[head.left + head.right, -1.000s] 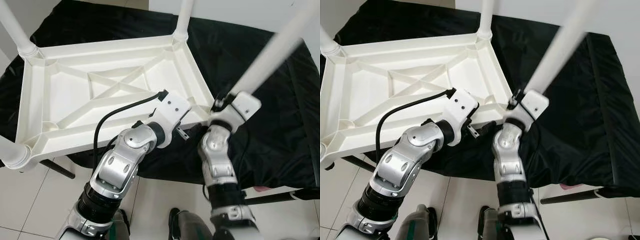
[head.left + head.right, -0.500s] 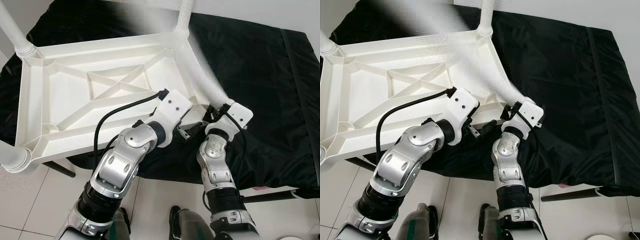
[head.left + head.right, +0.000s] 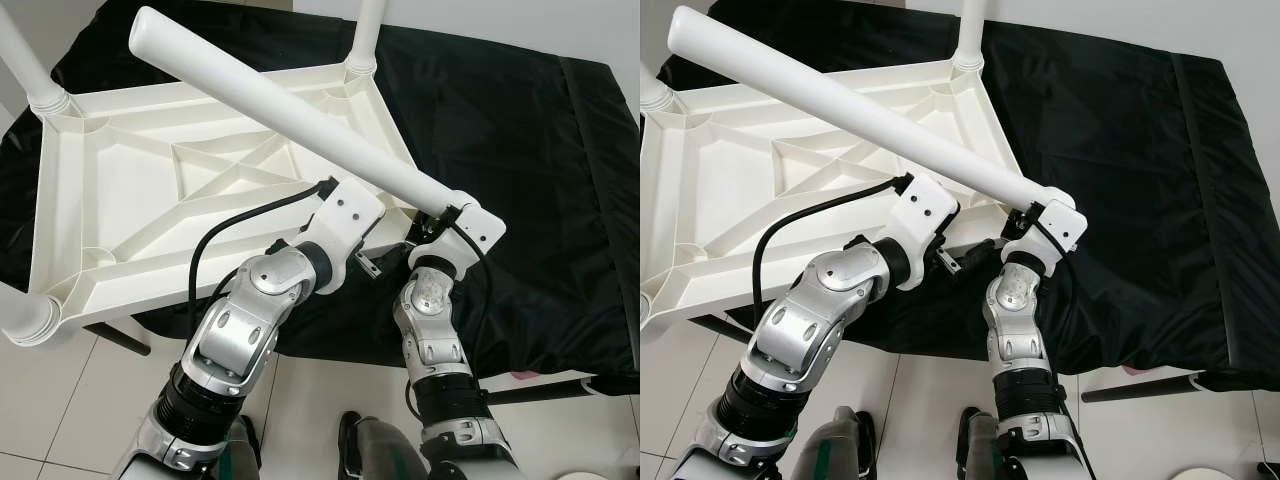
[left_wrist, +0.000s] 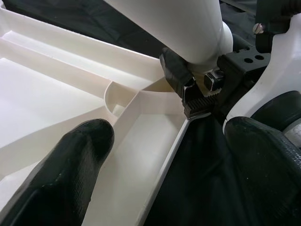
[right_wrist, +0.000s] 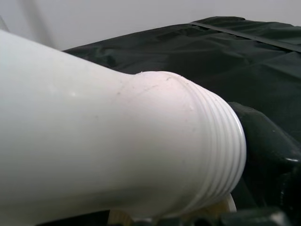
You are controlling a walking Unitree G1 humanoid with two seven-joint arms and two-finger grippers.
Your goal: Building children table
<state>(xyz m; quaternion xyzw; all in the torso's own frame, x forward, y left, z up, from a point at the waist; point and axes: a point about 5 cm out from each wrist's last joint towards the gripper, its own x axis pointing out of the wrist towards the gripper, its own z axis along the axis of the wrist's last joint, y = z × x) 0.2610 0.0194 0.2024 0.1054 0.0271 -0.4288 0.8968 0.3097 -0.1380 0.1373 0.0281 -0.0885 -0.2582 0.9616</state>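
The right gripper [image 4: 200, 84] pinches a long white plastic table leg [image 3: 290, 120] over the upside-down white plastic tabletop [image 3: 130, 200]; the left gripper [image 4: 164, 155] is spread wide at the tabletop's edge.

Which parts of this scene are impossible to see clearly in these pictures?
- Left hand fingertips: near and blurred in the left wrist view.
- Empty corner socket of the tabletop: hidden in the eye views by the right gripper.
- Fitted legs: upper ends cut off by the frame edge.
- Right hand grip on the loose leg: partly hidden.

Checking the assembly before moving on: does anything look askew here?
Yes. The loose leg in the right gripper lies steeply tilted across the upturned tabletop, while the fitted legs stand upright. Its threaded end sits beside the empty corner socket, not in it.
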